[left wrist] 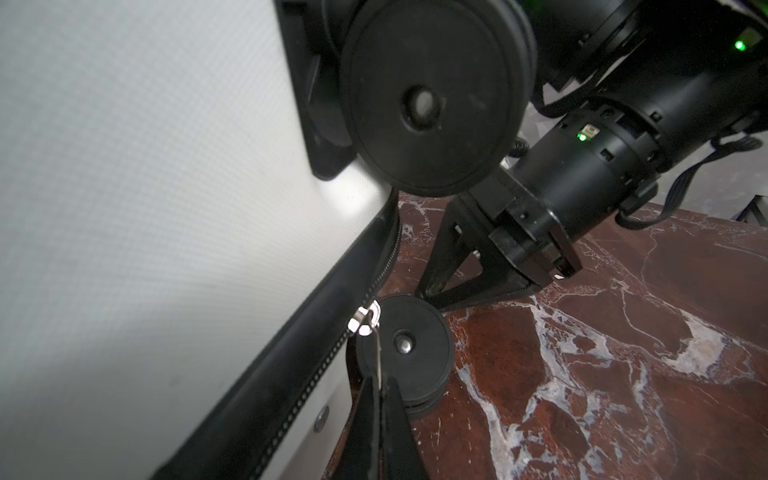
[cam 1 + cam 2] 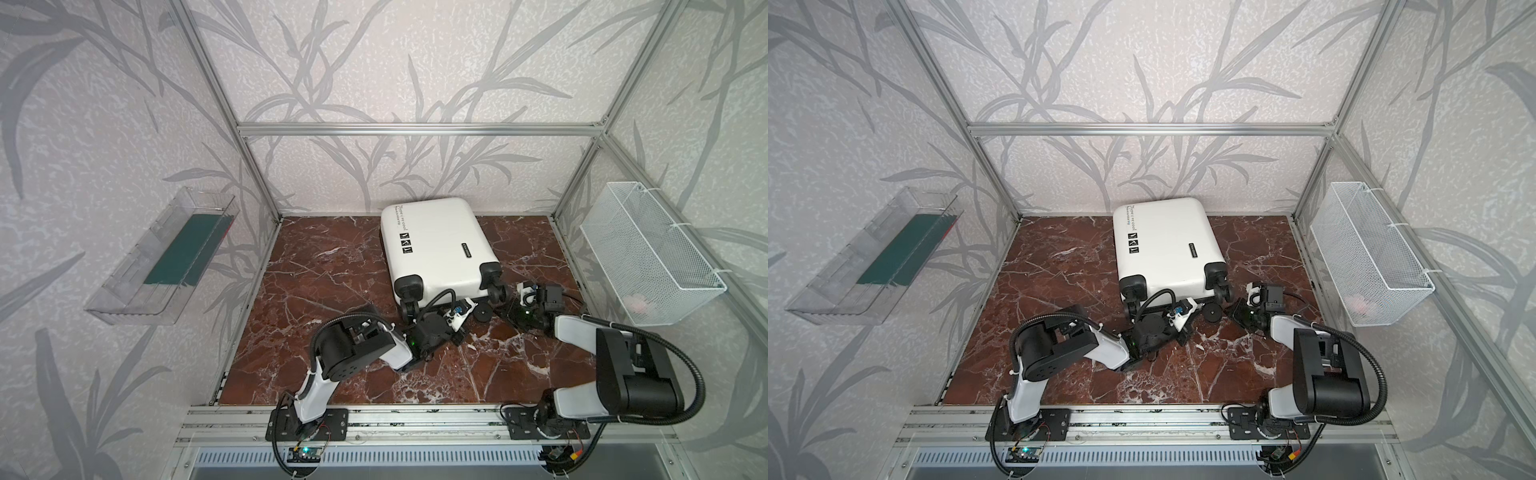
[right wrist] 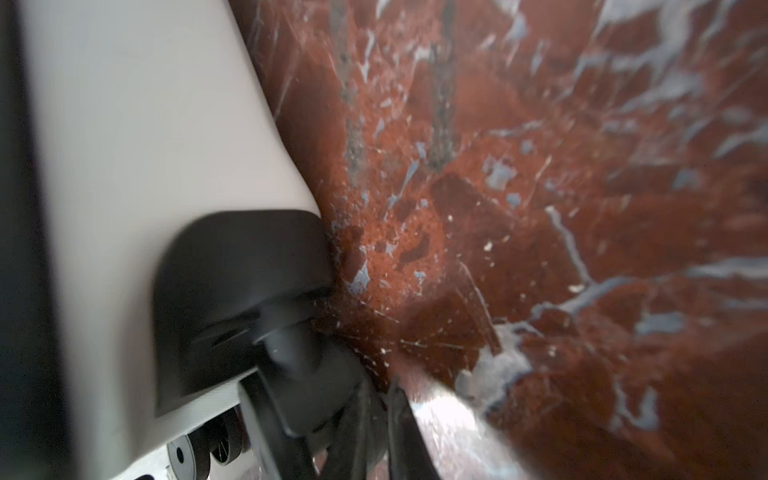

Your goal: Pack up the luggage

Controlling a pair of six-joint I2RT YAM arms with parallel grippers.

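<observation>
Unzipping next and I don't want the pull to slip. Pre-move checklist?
1. Left gripper shut on the zipper pull: ok.
2. Luggage lying flat on the table, lid up: ok.
3. Room around the pull: not ok, a wheel sits right beside it.
4. Right gripper bracing the luggage: cannot tell; its tip is by that wheel and contact is unclear.
5. Right wrist view usable: not ok, blurred.

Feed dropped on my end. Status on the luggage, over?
Left fingers shut on zipper pull. Right fingers close together beside a wheel, grip unclear. Luggage lying flat, lid up. That wheel crowds the pull.
</observation>
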